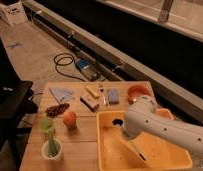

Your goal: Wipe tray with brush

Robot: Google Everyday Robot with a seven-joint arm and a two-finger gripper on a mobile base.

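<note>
The tray (107, 150) is a large yellow-orange tub at the table's front right. My gripper (126, 137) sits at the end of the white arm (160, 127), low over the tray's middle, mostly hidden by the wrist. It is shut on the brush (136, 150), a thin pale stick that slants down to the right. The brush's dark tip (143, 158) is above the tray floor. A small dark spot (116, 121) shows left of the wrist.
An orange-red bowl (139, 92) stands behind the tray. A blue sponge (113, 95), a brown-and-dark block (88, 102), a yellow piece (92, 91), a blue cloth (61, 93), a peach (70, 119) and a potted green plant (51, 145) lie on the wooden table (82, 142). A black chair (10, 100) stands at the left.
</note>
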